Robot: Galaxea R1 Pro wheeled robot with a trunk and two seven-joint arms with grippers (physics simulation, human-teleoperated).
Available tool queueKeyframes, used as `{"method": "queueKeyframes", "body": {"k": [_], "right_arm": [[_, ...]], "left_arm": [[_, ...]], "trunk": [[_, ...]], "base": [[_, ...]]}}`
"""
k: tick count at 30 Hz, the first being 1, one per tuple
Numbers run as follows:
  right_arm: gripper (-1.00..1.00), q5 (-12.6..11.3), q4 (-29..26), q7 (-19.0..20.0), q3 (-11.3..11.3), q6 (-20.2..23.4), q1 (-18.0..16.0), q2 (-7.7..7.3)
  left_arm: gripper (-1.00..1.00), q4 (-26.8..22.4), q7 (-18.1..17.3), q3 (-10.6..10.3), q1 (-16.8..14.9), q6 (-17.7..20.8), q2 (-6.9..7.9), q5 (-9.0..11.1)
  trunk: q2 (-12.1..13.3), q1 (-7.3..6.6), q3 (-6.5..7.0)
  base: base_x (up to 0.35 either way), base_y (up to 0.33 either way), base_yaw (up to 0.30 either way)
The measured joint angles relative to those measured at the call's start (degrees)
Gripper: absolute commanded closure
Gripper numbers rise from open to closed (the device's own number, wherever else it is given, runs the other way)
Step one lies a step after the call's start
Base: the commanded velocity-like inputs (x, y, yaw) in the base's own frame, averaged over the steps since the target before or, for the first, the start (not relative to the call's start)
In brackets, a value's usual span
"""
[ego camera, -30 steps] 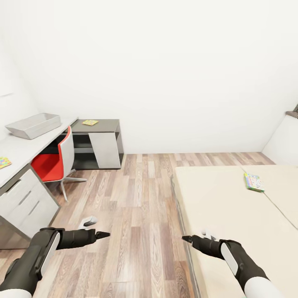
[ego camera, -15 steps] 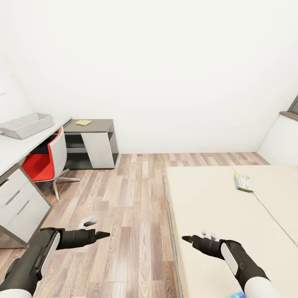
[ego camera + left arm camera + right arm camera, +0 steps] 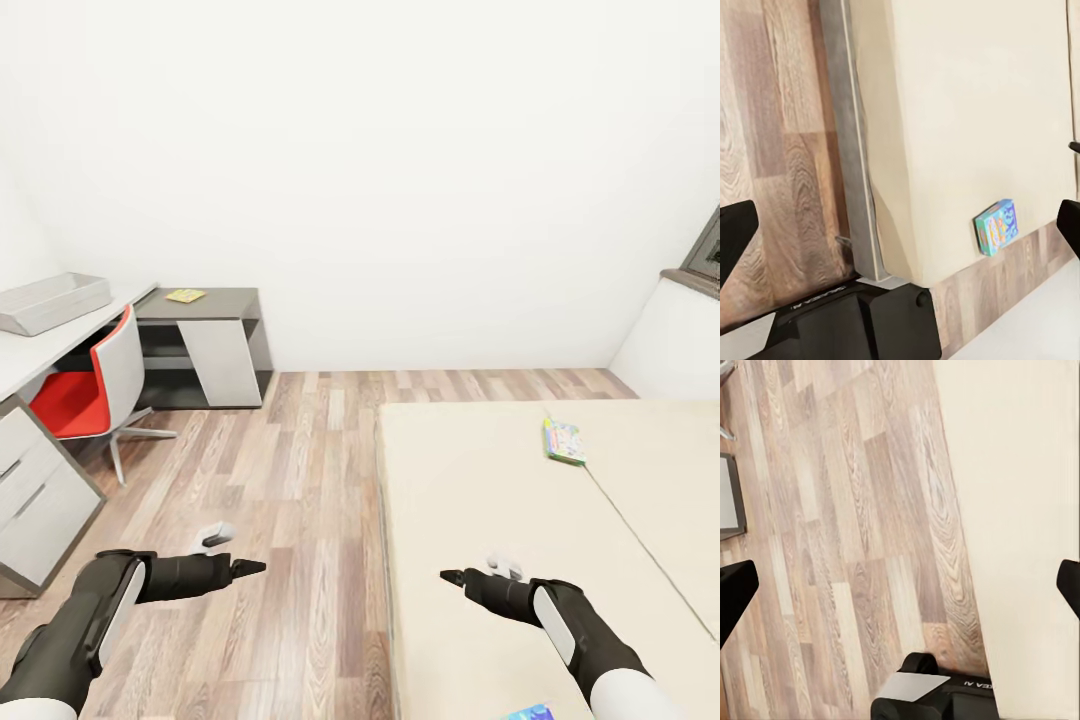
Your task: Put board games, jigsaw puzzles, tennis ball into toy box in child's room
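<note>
A board game lies on the beige bed, a second near the mattress edge. The toy box sits on the counter beside a red chair. Left gripper and right gripper hover empty, jaws wide.

The bed carries 2 board games; the table bears the toy box.

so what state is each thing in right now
left gripper: jaws open, empty
right gripper: jaws open, empty
board game: lying flat on the bed
toy box: upright on the table, contents not visible
red chair: upright, at the table
</note>
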Motion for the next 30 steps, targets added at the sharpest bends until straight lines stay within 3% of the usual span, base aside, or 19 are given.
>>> {"method": "queueKeyframes", "body": {"k": [30], "right_arm": [[-1.00, 0.0, 0.1, 0.0, 0.0, 0.0, 0.0, 0.00]], "left_arm": [[-1.00, 0.0, 0.0, 0.0, 0.0, 0.0, 0.00, -0.1]], "trunk": [[0.0, 0.00, 0.00]], "base": [[0.000, -0.296, 0.000]]}}
